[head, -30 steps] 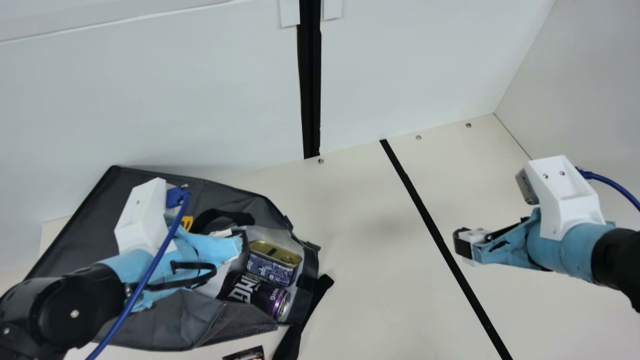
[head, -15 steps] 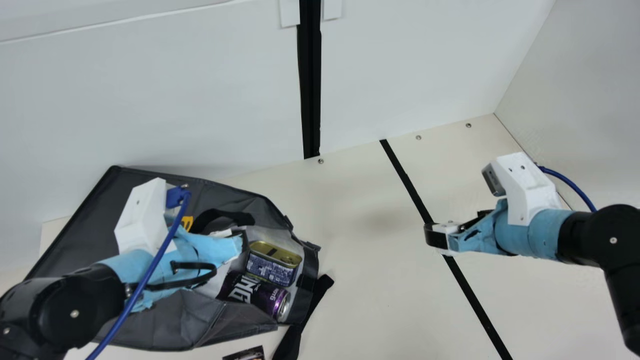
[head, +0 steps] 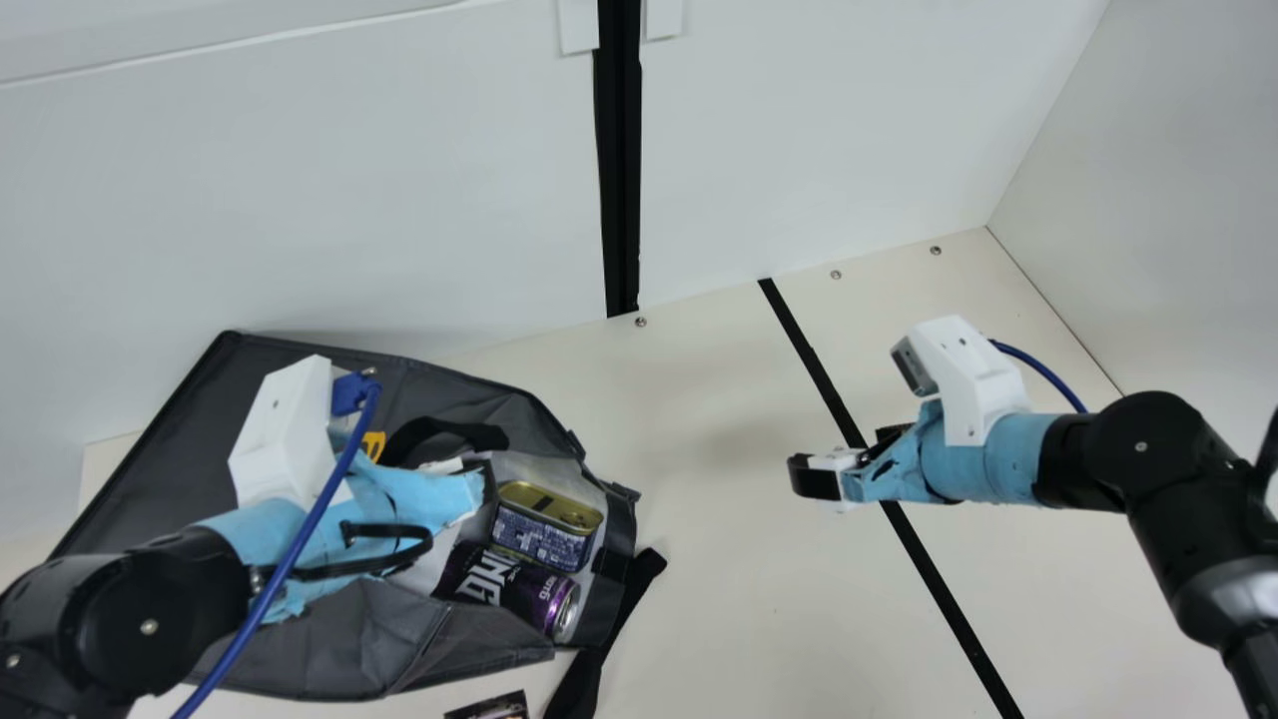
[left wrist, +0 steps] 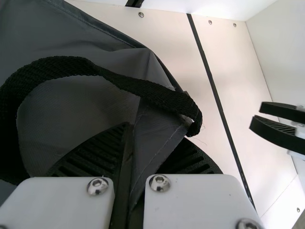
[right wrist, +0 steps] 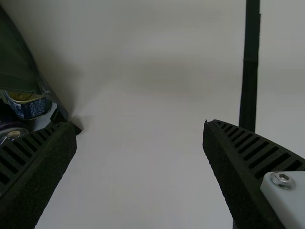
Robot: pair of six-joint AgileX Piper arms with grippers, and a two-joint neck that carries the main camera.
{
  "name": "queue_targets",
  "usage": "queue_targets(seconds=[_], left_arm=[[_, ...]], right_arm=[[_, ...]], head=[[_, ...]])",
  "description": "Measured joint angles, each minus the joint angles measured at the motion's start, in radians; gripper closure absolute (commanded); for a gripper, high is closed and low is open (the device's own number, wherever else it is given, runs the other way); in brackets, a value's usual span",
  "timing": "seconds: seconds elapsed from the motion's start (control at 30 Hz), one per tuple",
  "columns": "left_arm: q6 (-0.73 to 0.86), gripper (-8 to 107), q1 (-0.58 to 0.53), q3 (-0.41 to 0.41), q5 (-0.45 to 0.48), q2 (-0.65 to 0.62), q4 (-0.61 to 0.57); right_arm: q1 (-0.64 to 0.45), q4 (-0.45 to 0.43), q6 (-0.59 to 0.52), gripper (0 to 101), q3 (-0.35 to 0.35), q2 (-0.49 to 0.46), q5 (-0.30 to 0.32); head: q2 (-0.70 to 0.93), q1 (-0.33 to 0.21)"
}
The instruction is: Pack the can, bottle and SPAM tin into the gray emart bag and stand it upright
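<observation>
Main view: right pincer (head: 847,457) spread above table (head: 719,559)

Bag (head: 180,469): one is lying
Tin (head: 542,534): one is showing
Can (head: 519,594): one is lying
Printed item (head: 491,707): one is showing (partly)

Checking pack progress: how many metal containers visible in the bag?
2: the tin, and the can below it in the main view, both in the open end of the bag. More may be hidden behind the left arm.

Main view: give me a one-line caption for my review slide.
Gray bag lying down, SPAM tin and can inside; left claw pinches its fabric, right claw open above the table.
</observation>
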Motion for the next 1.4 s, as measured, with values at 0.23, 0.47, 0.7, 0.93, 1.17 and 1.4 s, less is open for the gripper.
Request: queue_targets(seconds=[0.23, 0.47, 0.7, 0.93, 1.17, 1.4], left_arm=[[0.0, 107, 0.0, 0.0, 0.0, 0.0, 0.0], [0.0, 107, 0.0, 0.0, 0.0, 0.0, 0.0], [0.0, 107, 0.0, 0.0, 0.0, 0.0, 0.0], [0.0, 107, 0.0, 0.0, 0.0, 0.0, 0.0], [0.0, 107, 0.0, 0.0, 0.0, 0.0, 0.0], [0.0, 107, 0.0, 0.0, 0.0, 0.0, 0.0]], right_arm=[[0.04, 0.082, -0.091, 6, 0.027, 0.062, -0.028], [0.081, 0.157, -0.17, 6, 0.044, 0.126, -0.049], [0.129, 0.221, -0.239, 6, 0.052, 0.187, -0.066], [0.178, 0.257, -0.29, 6, 0.045, 0.241, -0.077], [0.23, 0.287, -0.31, 6, 0.022, 0.293, -0.091], [0.29, 0.305, -0.317, 6, -0.007, 0.346, -0.105]], head=[[-0.002, 0.0], [-0.002, 0.0], [0.0, 0.0], [0.0, 0.0], [0.0, 0.0], [0.0, 0.0]])
